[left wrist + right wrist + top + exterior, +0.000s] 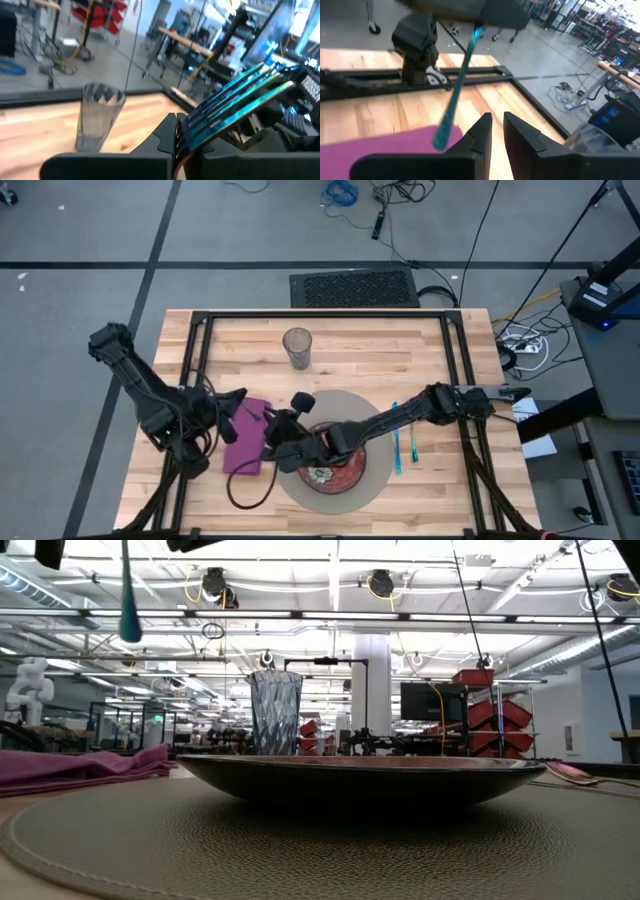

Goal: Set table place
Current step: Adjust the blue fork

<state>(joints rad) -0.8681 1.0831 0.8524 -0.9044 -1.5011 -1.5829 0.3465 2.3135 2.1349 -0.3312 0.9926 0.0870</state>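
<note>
I see the light-wood table (350, 340) under both arms. The round mat (375, 465) and red patterned plate (345, 475) lie beneath my right arm, which stretches high across them. The right claw (497, 122) is narrowly parted and empty above the purple napkin's (248, 452) edge. The clear glass (297, 347) stands well beyond both claws. The left arm bends inward, and the left claw (176, 127) is clamped on a blue fork (235, 100) that dangles over the napkin. White lettering on the far arm is cut off and unreadable.

Purple napkin (246, 437), red patterned plate (345, 473) on grey-tan mat (385, 480), blue cutlery (396, 442), light-wood table (360, 350).
</note>
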